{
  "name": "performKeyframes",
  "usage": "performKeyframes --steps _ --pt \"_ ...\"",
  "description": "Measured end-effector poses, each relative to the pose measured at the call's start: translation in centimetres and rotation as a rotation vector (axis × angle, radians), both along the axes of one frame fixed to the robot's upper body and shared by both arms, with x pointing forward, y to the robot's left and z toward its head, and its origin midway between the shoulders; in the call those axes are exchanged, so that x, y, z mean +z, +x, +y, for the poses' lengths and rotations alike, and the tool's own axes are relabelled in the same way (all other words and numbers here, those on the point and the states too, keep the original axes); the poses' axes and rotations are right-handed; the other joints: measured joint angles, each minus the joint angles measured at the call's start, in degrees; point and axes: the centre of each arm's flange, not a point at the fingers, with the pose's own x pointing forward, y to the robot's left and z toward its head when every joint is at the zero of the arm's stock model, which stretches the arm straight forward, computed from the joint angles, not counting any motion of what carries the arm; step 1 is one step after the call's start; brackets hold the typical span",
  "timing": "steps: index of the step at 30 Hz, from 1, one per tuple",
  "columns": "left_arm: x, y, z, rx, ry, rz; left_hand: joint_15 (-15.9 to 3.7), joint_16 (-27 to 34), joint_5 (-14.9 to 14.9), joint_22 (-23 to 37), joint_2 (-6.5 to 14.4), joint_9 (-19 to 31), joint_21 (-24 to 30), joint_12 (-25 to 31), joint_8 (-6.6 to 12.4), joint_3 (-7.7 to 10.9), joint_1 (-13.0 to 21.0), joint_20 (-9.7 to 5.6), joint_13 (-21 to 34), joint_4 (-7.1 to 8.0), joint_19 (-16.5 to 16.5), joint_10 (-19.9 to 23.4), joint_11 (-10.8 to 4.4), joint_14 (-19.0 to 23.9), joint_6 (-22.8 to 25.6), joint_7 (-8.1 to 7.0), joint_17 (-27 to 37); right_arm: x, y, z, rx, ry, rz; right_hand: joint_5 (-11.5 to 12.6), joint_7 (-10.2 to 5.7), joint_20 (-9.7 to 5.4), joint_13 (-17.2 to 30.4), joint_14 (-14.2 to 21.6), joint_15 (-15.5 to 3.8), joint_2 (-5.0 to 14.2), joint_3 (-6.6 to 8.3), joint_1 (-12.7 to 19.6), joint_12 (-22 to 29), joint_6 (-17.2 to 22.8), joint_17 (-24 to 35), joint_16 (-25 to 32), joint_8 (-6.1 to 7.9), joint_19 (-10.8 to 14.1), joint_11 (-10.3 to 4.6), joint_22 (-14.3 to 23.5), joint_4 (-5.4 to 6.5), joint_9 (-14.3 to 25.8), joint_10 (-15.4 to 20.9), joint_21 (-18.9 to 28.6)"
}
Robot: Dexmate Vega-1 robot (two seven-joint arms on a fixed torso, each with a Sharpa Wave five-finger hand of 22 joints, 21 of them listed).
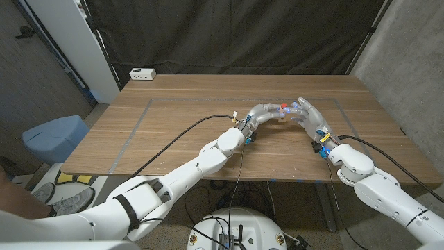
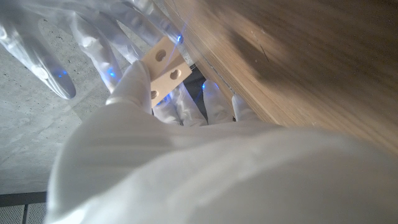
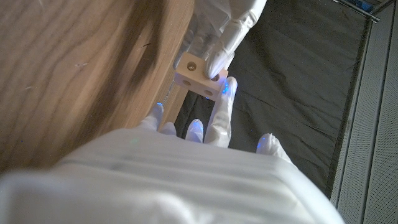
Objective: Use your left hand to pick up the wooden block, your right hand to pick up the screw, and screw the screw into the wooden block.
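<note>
Head view: left robot hand (image 1: 267,112) grasps the wooden block (image 3: 198,76) above the desk (image 1: 173,132); right robot hand (image 1: 309,114) meets it, grasp unclear. Unseen screw may misalign and drop.

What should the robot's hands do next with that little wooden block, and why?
Probably the right hand should turn its fingertip gently at the hole. The left hand holds the wooden block above the table, and a right finger touches it. The screw itself isn't clear.
</note>
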Motion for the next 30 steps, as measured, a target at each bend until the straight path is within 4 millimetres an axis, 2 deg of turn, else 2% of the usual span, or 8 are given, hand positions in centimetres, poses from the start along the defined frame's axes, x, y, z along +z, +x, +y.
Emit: performKeyframes --steps 3,13,20,27,30 --pt "0.0 0.0 0.02 -0.001 0.0 0.0 0.0 0.0 0.0 0.0 0.0 0.0 0.0 0.0 0.0 0.0 0.0 0.0 0.0 0.0 0.0 0.0 0.0 0.0 0.0 0.0 0.0 -0.02 -0.1 0.03 0.001 -0.001 0.0 0.0 0.55 0.0 0.0 0.4 0.22 0.0 0.0 0.0 0.0 0.6 0.0 0.0 0.0 0.0 0.17 0.0 0.0 0.0 0.4 0.0" --pt "-0.1 0.0 0.19 -0.001 -0.001 0.0 0.0 0.0 0.2 0.0 0.0 0.0 0.0 0.1 0.0 0.0 0.0 0.0 0.0 0.0 0.0 -0.1 0.07 0.0 0.0 0.0 0.0 -0.05 -0.36 -0.04 -0.007 0.007 -0.002 0.0 0.66 -0.02 0.0 1.3 -0.01 0.0 0.25 0.0 0.0 1.9 0.0 0.1 0.0 0.4 0.19 0.0 0.22 0.0 1.4 0.0" --pt "-0.13 -0.11 0.3 -0.002 -0.003 -0.003 0.0 0.0 0.2 0.0 0.0 0.0 0.0 0.2 0.0 0.0 0.0 0.0 0.0 0.0 0.0 -0.1 0.07 0.0 0.0 0.0 0.0 -0.1 -0.49 -0.05 -0.026 0.022 -0.012 0.0 0.66 0.08 0.0 2.6 -0.31 0.3 0.56 0.3 0.0 1.9 0.0 0.4 -0.04 2.2 0.51 0.0 -0.09 0.0 2.1 0.0" --pt "-0.11 -0.26 0.35 -0.003 -0.005 -0.007 0.0 0.0 0.2 0.0 0.0 0.0 0.0 0.2 0.0 0.0 0.0 0.0 0.0 0.0 0.0 -0.1 0.07 0.0 0.0 0.0 0.0 0.02 -0.64 -0.06 -0.048 0.034 -0.027 0.0 0.15 0.18 0.0 3.2 -0.5 0.59 1.03 0.6 -0.4 0.9 -0.3 0.4 -1.18 4.3 0.82 0.0 -0.56 0.0 2.5 0.4" --pt "-0.13 -0.31 0.42 -0.003 -0.005 -0.008 0.0 0.0 0.2 0.0 0.0 0.0 0.0 0.2 0.0 0.0 0.0 0.0 0.0 0.0 0.0 -0.2 0.07 0.0 0.0 0.0 0.0 0.07 -0.67 -0.04 -0.056 0.037 -0.032 0.0 -0.08 0.1 0.0 3.2 -0.49 0.37 1.03 0.8 -0.4 0.1 -0.3 0.4 -1.68 4.4 0.92 0.0 -0.56 0.0 2.5 0.4"
